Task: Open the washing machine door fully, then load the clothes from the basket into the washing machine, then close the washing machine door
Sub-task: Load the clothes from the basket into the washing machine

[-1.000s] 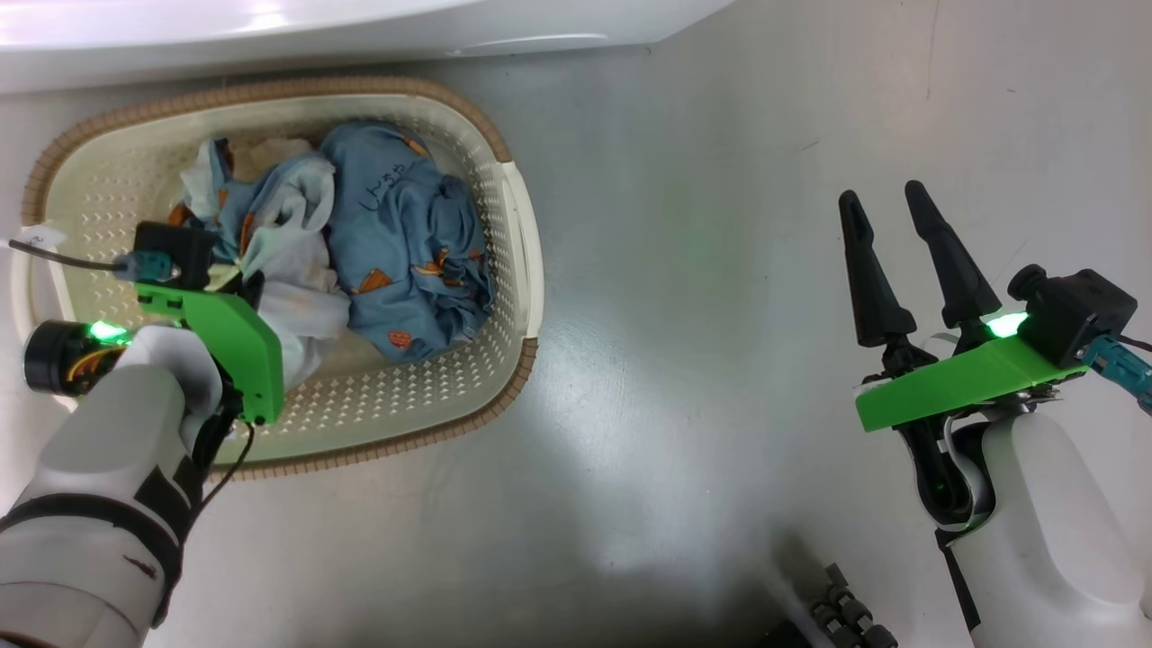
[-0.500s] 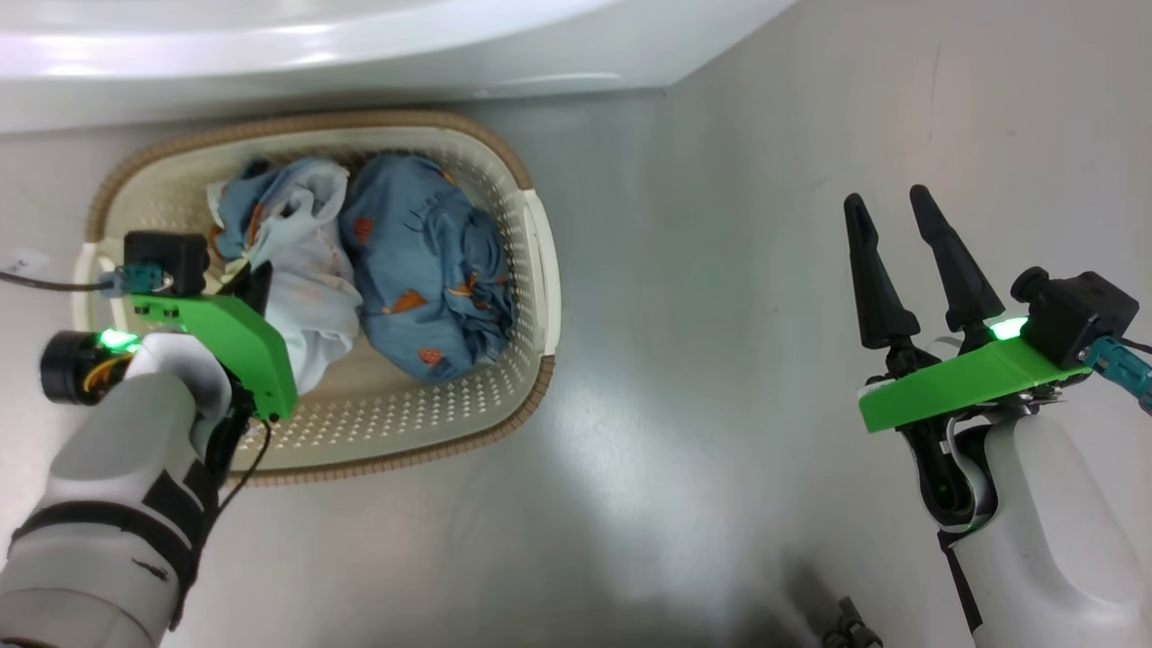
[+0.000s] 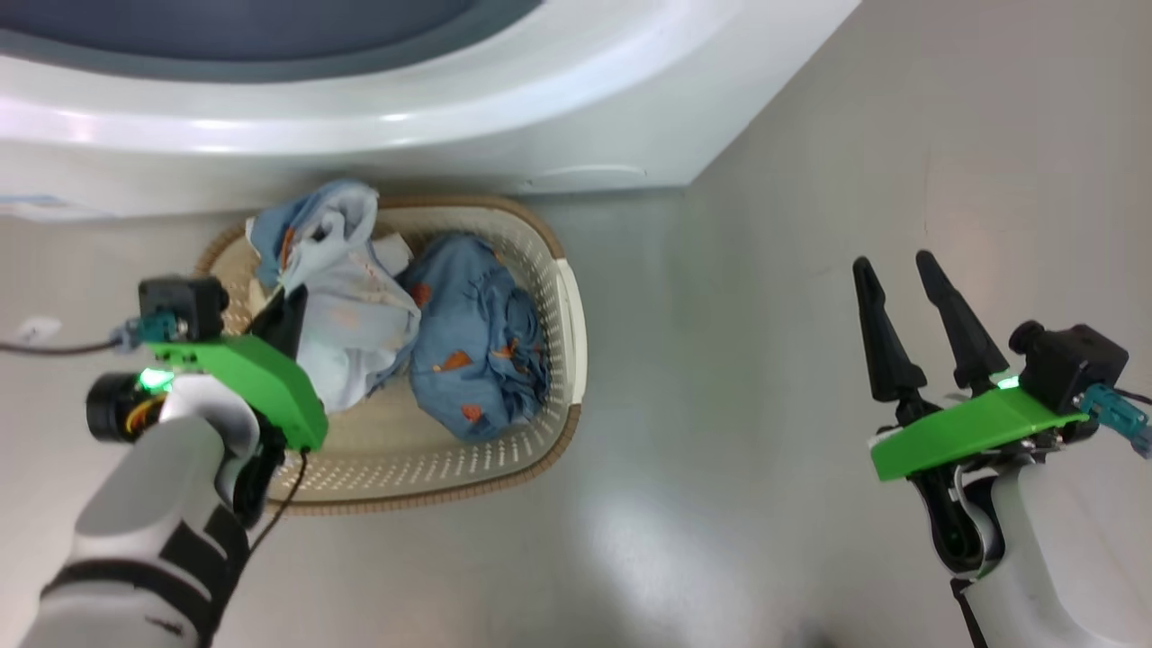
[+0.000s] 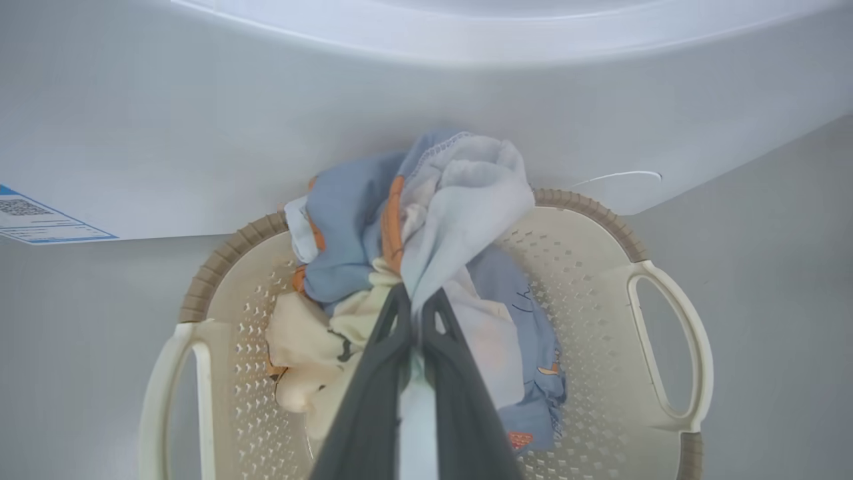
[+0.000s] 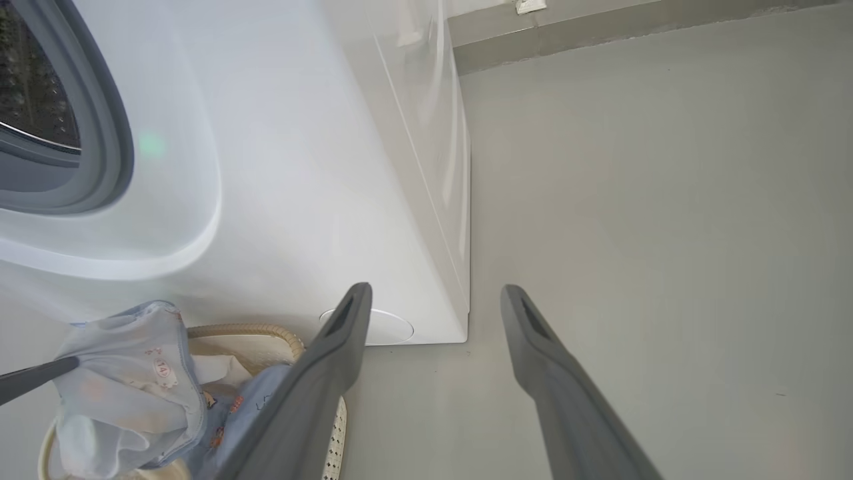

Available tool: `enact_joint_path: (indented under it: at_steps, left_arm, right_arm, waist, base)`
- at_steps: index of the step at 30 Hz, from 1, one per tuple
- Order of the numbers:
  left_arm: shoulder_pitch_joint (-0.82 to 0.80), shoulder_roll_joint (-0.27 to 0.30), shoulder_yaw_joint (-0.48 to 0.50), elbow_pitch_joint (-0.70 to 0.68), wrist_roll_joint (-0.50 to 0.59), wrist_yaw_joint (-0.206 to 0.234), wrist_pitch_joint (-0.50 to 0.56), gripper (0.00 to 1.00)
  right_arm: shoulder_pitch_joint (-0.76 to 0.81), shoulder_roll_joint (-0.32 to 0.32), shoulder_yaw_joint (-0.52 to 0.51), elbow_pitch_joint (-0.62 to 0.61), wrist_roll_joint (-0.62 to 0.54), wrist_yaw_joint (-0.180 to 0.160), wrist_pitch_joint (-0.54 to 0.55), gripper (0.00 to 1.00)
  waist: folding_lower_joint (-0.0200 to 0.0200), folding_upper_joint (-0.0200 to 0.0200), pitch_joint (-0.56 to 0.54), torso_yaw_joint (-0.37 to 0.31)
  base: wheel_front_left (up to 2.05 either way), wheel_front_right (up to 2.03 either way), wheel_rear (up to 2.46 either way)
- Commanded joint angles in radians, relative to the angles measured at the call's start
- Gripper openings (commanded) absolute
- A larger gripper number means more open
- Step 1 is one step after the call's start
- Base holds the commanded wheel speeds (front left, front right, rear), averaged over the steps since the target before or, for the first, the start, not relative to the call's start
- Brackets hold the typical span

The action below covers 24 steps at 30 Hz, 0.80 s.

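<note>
My left gripper [image 3: 286, 317] is shut on a bundle of clothes [image 3: 342, 297], pale blue-white, cream and blue with orange prints, held up over the far part of the basket [image 3: 450, 463]. In the left wrist view the fingertips [image 4: 400, 303] pinch the pale cloth [image 4: 460, 193] above the cream perforated basket [image 4: 600, 313]. Another blue printed garment [image 3: 477, 360] lies in the basket. The white washing machine [image 3: 468, 135] stands just behind, its grey gasket [image 5: 106, 133] and steel drum [image 5: 33, 73] uncovered. The washing machine door is out of view. My right gripper [image 3: 894, 264] hangs open over bare floor.
The basket sits on grey floor against the machine's front. A blue label sticker [image 4: 40, 220] is on the machine's lower front, and a round service flap [image 5: 383, 327] near its corner. A wall base [image 5: 600, 33] runs along the far side.
My left gripper has risen with the bundle, pulling it up out of the basket towards the machine. The head camera has tilted up, bringing more of the machine into view. The right gripper has risen a little, still open.
</note>
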Motion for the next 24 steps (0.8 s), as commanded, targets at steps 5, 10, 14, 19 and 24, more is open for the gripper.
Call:
enact_joint_path:
  at_steps: [5,10,14,19,24]
  left_arm:
    - [0.124,0.04,0.158,-0.126,0.112,0.015,-0.013,0.0]
    - [0.208,0.023,0.279,-0.217,0.205,0.016,-0.013,0.0]
    - [0.256,0.011,0.349,-0.274,0.258,0.014,-0.013,0.0]
    - [0.356,-0.017,0.477,-0.391,0.353,0.006,-0.013,0.0]
    - [0.442,-0.038,0.557,-0.483,0.423,0.0,-0.013,0.0]
  right_arm:
    - [0.069,-0.022,0.01,-0.008,0.003,0.003,-0.007,1.0]
    - [0.099,-0.033,0.004,-0.001,0.002,0.003,-0.007,1.0]
    - [0.115,-0.038,0.0,0.002,0.002,0.003,-0.007,1.0]
    - [0.151,-0.045,-0.008,0.007,0.002,0.003,-0.007,1.0]
    - [0.184,-0.049,-0.021,0.008,0.001,0.003,-0.007,1.0]
  waist:
    - [0.0,0.0,-0.12,0.031]
    - [0.0,0.0,-0.176,0.04]
    - [0.0,0.0,-0.205,0.043]
    - [0.0,0.0,-0.264,0.046]
    - [0.0,0.0,-0.307,0.047]
  base:
    - [0.0,0.0,0.0]
    - [0.0,0.0,0.0]
    - [0.0,0.0,0.0]
    - [0.0,0.0,0.0]
    - [0.0,0.0,0.0]
